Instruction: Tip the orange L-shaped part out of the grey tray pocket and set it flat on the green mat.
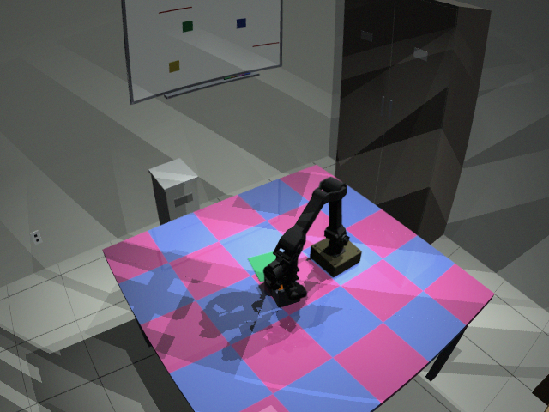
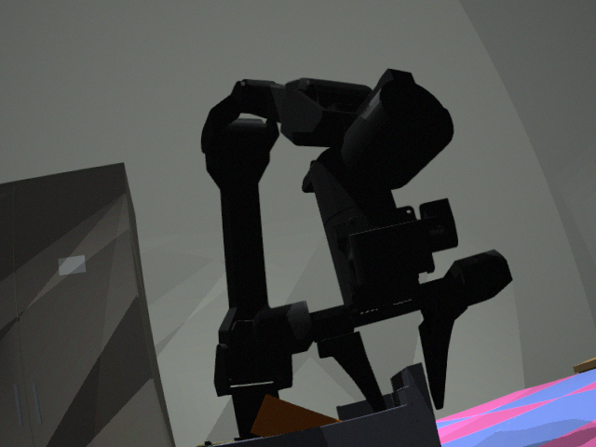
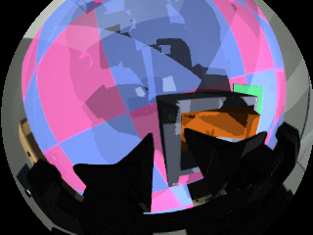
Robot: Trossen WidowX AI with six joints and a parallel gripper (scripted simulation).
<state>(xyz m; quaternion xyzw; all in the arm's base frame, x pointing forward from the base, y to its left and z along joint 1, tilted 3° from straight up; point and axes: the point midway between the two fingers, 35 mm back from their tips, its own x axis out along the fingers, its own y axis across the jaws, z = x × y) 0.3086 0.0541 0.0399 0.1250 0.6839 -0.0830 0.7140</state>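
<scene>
The orange part (image 2: pixel 291 419) (image 3: pixel 222 123) lies tilted in the grey tray (image 1: pixel 284 303) (image 2: pixel 380 426) (image 3: pixel 167 142), its far end raised above the tray wall in the exterior view. Its low end is partly hidden by the finger and tray. My gripper (image 2: pixel 409 409) (image 3: pixel 168 133) is partly open and holds nothing. It is low, with one fingertip over the tray beside the part's low end and the other outside the end wall. Whether a fingertip touches the part cannot be told. The green mat (image 1: pixel 259 263) (image 3: pixel 246 89) lies beside the tray, near the raised end.
The arm's base block (image 1: pixel 335 263) stands behind the tray on the pink and blue checkered table (image 1: pixel 381 354). The tray's end wall (image 2: pixel 417 385) stands up between the two fingers. Dark arm shadows fall across the table.
</scene>
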